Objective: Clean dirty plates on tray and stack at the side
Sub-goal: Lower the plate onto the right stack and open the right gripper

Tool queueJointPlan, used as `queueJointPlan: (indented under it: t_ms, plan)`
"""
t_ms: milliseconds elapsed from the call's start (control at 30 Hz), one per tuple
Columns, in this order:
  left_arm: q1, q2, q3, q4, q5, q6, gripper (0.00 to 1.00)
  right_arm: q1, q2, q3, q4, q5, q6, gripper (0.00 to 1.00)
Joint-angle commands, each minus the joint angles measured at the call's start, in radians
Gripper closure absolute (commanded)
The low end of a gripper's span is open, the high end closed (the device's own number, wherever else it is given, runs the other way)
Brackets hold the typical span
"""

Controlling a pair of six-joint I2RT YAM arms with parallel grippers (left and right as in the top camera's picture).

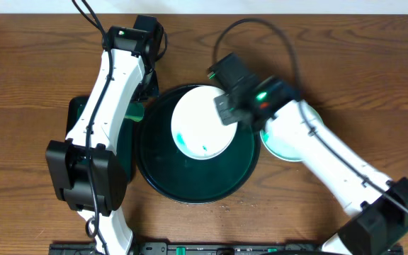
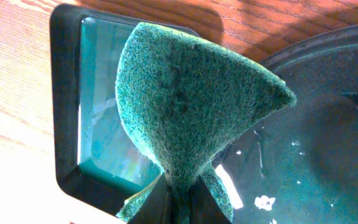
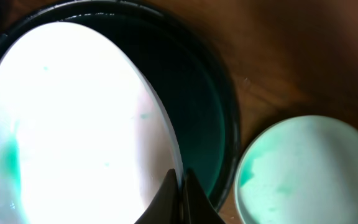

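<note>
Sponge (image 2: 191, 106) pinched in left gripper (image 2: 179, 194) | right gripper (image 3: 180, 186) clamps plate (image 3: 73, 118) rim over tray (image 1: 190, 188) | step: moving plate away to the right, I'd say | next: plate onto the other plate at the right, probably

- The white left arm (image 1: 112, 92) rises from its black base at the bottom of the overhead view, runs up the frame and folds back at the wrist.
- The left gripper (image 2: 180, 202) has dark fingers pinched tight on the narrow end of a rough green scouring sponge (image 2: 191, 106).
- The white right arm (image 1: 324, 156) stretches diagonally from the lower right toward the middle.
- The right gripper (image 3: 180, 198) is closed on the rim of a round white shallow plate with teal smears (image 3: 73, 124).
</note>
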State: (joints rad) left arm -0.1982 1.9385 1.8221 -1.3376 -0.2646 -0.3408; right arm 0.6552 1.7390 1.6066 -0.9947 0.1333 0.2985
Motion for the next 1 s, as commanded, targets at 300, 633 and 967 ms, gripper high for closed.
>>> queueJointPlan:
  t_ms: [300, 633, 967]
  plan:
    - [0.002, -0.015, 0.018, 0.005, -0.010, -0.009, 0.93, -0.473, -0.076, -0.002, -0.207, -0.207, -0.073, 0.99]
    - [0.002, -0.015, 0.018, 0.024, -0.010, -0.009, 0.93, -0.676, -0.076, -0.231, -0.137, -0.085, -0.090, 0.99]
    - [0.004, -0.015, 0.018, 0.041, 0.039, 0.001, 0.93, -0.698, -0.076, -0.451, 0.143, -0.115, -0.100, 0.93]
